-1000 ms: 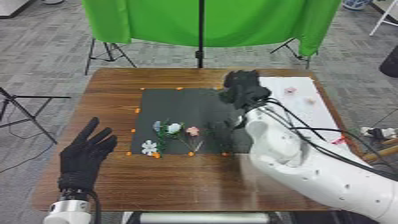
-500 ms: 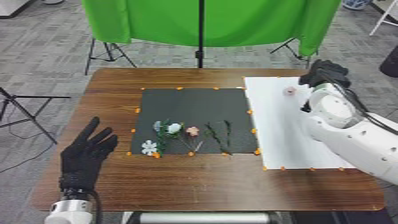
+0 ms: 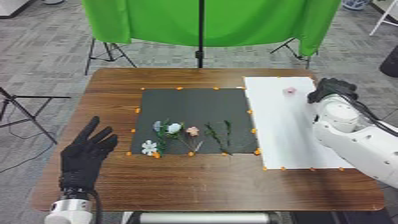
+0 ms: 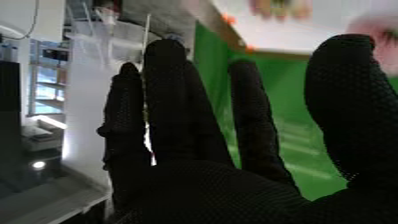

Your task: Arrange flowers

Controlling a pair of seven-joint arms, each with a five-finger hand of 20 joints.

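Your right hand (image 3: 334, 91) is open beside the white sheet (image 3: 286, 135)

The fingers (image 4: 252, 115) of your right hand are straight and fanned, with gaps between some of them, and the thumb (image 4: 342, 100) stands wide of them. Around them in the right wrist view you have two blurred blooms: a pink one (image 4: 380, 37) close by the thumb, and a pinkish one with some green (image 4: 280, 7) farther off. You can't tell from here whether the thumb touches the nearer one.

In the head view, that hand is at the sheet's right edge, toward the far end of the table (image 3: 187, 187). A small pink flower (image 3: 290, 91) lies on the sheet, to the left of the hand.

Left of the sheet you have the dark mat (image 3: 195, 106), with orange markers along its edges. The other flowers sit on its near half — a white flower (image 3: 149, 147) at the near left corner, then a bluish bloom (image 3: 157, 126), a rounded white bloom (image 3: 174, 128), a salmon flower (image 3: 193, 131) and two green sprigs (image 3: 228, 131) side by side to the right.

Your left hand (image 3: 84, 155) is left of the mat, fingers straight and spread, thumb out.

Beyond the table hangs a green cloth (image 3: 213, 25).
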